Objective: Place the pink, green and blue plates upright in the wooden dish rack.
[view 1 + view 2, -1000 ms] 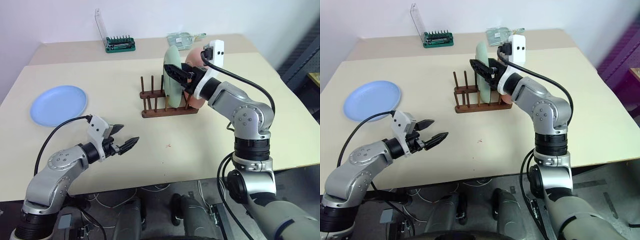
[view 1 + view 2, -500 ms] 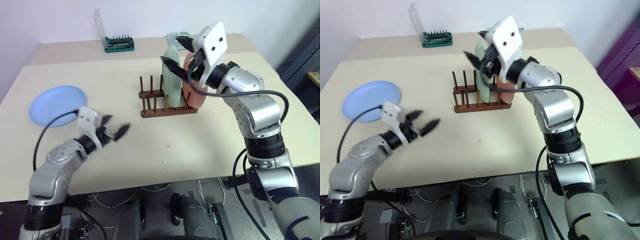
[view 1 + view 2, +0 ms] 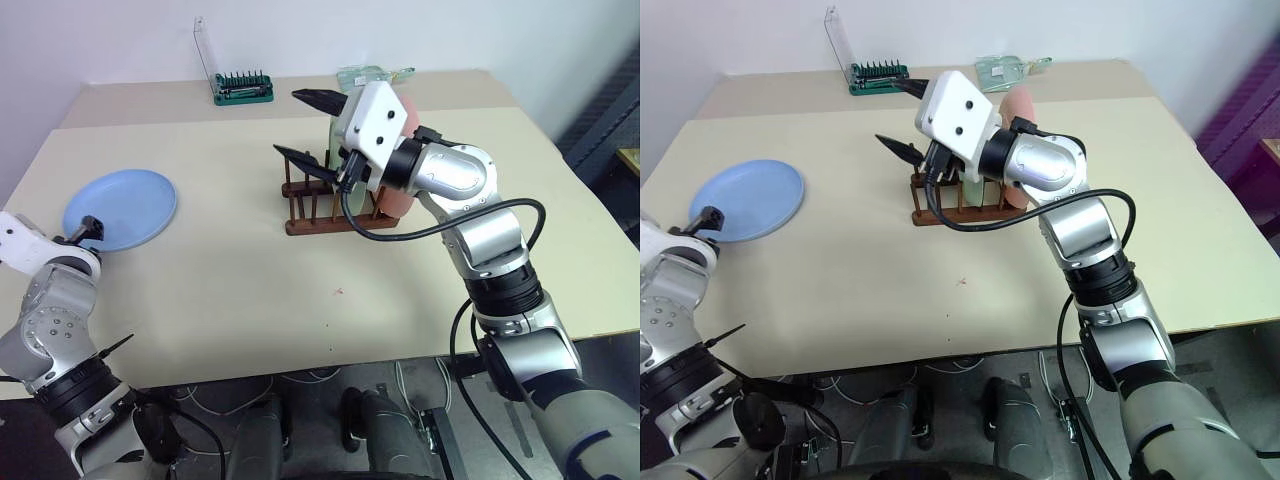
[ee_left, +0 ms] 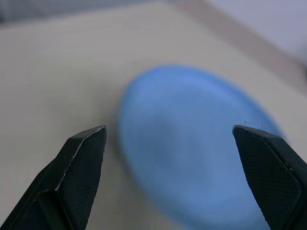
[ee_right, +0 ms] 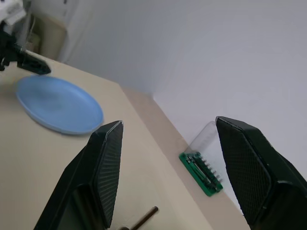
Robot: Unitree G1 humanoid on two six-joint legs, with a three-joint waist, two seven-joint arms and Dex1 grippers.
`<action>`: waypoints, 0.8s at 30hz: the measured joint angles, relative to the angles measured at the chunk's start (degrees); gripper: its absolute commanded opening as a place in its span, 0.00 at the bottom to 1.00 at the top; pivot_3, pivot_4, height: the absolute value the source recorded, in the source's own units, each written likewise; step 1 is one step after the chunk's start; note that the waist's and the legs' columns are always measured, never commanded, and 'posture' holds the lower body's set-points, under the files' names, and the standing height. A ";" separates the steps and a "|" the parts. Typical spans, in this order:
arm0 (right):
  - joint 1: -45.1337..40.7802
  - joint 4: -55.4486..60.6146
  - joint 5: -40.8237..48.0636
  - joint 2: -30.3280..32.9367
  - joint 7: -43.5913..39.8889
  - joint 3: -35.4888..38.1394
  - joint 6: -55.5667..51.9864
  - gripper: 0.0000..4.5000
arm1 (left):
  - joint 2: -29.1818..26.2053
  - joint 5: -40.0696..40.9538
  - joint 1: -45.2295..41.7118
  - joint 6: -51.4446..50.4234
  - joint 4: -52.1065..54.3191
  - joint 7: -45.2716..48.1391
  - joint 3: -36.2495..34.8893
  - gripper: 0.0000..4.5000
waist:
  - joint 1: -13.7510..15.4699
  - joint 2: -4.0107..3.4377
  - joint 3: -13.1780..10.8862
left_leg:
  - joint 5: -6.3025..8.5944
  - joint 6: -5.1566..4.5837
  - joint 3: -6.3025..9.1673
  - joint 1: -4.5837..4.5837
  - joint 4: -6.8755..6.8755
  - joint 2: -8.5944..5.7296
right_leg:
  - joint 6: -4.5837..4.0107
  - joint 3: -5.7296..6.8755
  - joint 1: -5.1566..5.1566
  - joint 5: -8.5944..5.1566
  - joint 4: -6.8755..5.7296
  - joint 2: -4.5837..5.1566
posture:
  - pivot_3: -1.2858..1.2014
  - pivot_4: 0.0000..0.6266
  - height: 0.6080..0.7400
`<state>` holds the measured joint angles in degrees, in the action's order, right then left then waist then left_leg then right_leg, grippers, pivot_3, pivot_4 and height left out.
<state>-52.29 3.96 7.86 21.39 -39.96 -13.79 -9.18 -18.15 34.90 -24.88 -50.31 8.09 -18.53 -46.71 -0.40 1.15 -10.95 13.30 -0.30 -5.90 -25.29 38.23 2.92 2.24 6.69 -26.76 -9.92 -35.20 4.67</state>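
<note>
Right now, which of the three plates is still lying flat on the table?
The blue plate, flat near the table's left edge. The green plate and pink plate stand upright in the wooden dish rack.

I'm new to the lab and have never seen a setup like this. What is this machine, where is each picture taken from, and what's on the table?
It is a humanoid robot with two arms, each ending in a two-fingered black gripper. The two wide pictures come from cameras in its head, looking down over a beige table. The two close-ups come from cameras on the wrists, looking out between the fingers.

The green plate and pink plate stand upright in the wooden dish rack. The blue plate lies flat on the robot's left. A green tool holder sits at the back.

The left gripper is open, pointing at the blue plate. The right gripper is open above the rack. Both hold nothing.
</note>
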 measured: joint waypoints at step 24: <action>4.59 0.33 -7.00 0.02 -3.49 -3.43 3.59 0.70 | -3.33 3.82 -6.23 0.56 -4.97 2.57 7.16 0.01 | -0.22 0.07 0.02 | -0.02 0.06 -0.01 0.11 -0.01 -0.06 | -0.17 0.02 0.09 0.09 0.01 0.00 | 0.52 0.24 0.92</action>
<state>-47.70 4.29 0.86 21.41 -43.45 -17.22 -5.59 -21.48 38.72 -31.11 -49.75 3.13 -15.96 -39.55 -0.63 1.21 -10.93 13.28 -0.24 -5.91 -25.18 38.22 2.86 2.07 6.71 -26.67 -9.83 -35.19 4.67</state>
